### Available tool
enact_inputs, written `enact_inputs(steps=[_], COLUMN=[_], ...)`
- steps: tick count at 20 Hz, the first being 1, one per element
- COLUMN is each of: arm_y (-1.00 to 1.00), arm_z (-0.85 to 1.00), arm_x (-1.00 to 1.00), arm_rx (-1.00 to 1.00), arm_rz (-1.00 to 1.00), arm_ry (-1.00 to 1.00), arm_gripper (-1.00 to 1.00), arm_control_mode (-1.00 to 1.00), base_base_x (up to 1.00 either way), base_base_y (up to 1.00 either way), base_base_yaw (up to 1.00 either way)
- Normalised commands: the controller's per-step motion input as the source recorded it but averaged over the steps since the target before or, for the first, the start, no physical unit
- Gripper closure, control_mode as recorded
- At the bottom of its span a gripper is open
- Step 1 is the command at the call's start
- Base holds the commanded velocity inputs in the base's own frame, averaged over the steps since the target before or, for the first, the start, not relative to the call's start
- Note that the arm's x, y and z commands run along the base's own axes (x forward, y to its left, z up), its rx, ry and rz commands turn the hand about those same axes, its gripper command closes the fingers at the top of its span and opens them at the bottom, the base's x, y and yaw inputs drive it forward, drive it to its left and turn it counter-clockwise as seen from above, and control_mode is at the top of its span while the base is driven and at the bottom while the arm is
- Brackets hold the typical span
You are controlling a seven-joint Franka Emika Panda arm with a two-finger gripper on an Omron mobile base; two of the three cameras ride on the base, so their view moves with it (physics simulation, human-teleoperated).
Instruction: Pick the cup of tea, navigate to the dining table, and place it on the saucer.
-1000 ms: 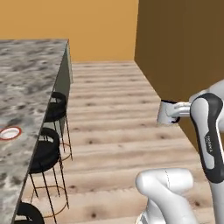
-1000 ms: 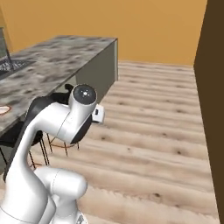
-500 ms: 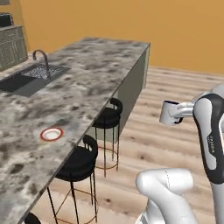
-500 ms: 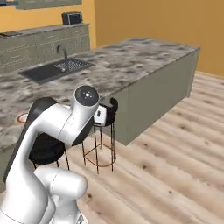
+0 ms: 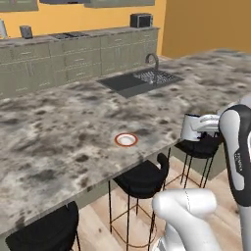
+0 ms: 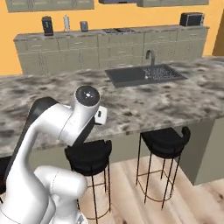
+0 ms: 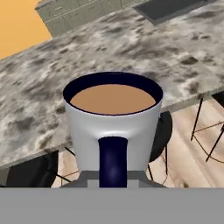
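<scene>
The gripper (image 5: 196, 128) is closed on the cup of tea (image 5: 190, 127) and holds it in the air beside the dining table (image 5: 63, 127), above the black stools (image 5: 142, 177) and just off the table's near edge. The cup stands upright and the brown tea inside reaches close to the dark rim, so I think the step in hand, bringing the cup to the saucer (image 5: 126, 140), needs a slow and level carry; any tilt of the hand could spill the tea. The saucer lies flat on the granite top, near the front edge and well apart from the cup, to the robot's left. In my judgement the base should come a little closer and the arm should reach over the edge with the cup kept higher than the table top, then lower it straight down on the middle of the saucer and only then open the fingers. The left base view gives the relation of cup, saucer and sink (image 5: 139, 80) together, so from there one can judge the way to go. The hand view shows what that view cannot: the tea level in the cup (image 7: 113, 122) and the dark handle turned toward the camera. In the right base view the arm's white elbow covers the hand, but the long table (image 6: 183, 100) and the wall cabinets (image 6: 109, 52) behind are plain.
</scene>
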Motion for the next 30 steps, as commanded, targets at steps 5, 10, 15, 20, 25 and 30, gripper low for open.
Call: enact_inputs(steps=[5,10,15,20,25,30], arm_y=[0.0,0.0,0.0,0.0,-0.18,-0.21], arm_z=[0.0,0.0,0.0,0.0,-0.07,-0.44], arm_x=[0.0,0.0,0.0,0.0,0.18,0.81], arm_rx=[0.0,0.0,0.0,0.0,0.0,-0.04], arm_rz=[0.0,0.0,0.0,0.0,0.05,0.22], arm_ry=[0.0,0.0,0.0,0.0,0.0,0.0], arm_gripper=[1.0,1.0,1.0,1.0,1.0,1.0], arm_control_mode=[1.0,1.0,1.0,1.0,-1.0,-1.0], base_base_x=[0.84,0.43,0.0,0.0,0.06,0.0], base_base_y=[-0.03,0.0,0.0,-0.04,-0.23,0.0], base_base_yaw=[0.8,0.16,0.0,0.0,0.06,0.0])
